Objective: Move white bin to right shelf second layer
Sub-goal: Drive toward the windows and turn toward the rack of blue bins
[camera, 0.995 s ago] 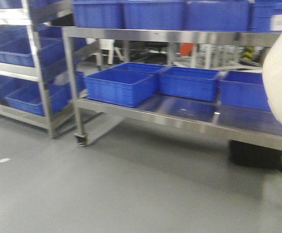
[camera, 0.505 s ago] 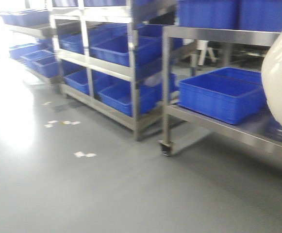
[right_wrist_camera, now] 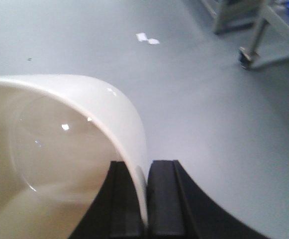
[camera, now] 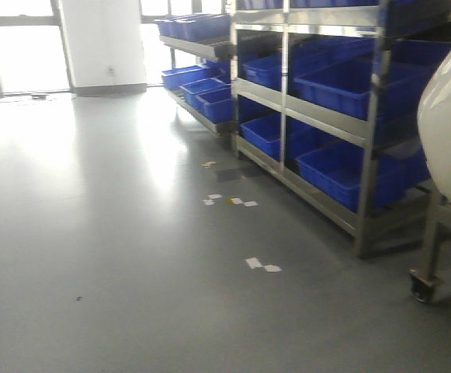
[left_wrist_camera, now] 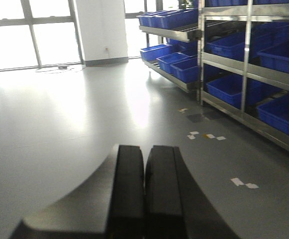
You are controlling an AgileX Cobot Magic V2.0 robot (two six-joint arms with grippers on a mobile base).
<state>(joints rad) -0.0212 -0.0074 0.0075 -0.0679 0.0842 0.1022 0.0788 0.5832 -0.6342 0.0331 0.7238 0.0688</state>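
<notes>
The bin (right_wrist_camera: 59, 144) is already picked up. The right claw (right_wrist_camera: 143, 194) is clamped on its rim. One finger is inside the bin and one is outside, and the white wall is squeezed between them. The bin hangs in the air over the floor (right_wrist_camera: 194, 99) and touches nothing else. In the front view it shows as a big round white side, high up at the right edge.

So I think the first part is done. The robot has yet to get to the shelf, lift the bin to the second layer, set it down and let go. I cannot tell which shelf that is, because no roller rails show clearly.

The right arm holds the bin up in front and off to the right. Its wrist tips down toward the floor. The left claw (left_wrist_camera: 144, 194) is empty, with its two fingers pressed together. It points forward, well above the floor.

A little further off, small paper bits (camera: 262, 266) lie on the floor. On the right, a trolley wheel (camera: 421, 289) stands below the bin's side. Past it are steel racks (camera: 371, 155) full of blue crates (camera: 341, 175). They run in a row toward the back of the room. Far away, bright windows (camera: 15, 54) shine on the floor.
</notes>
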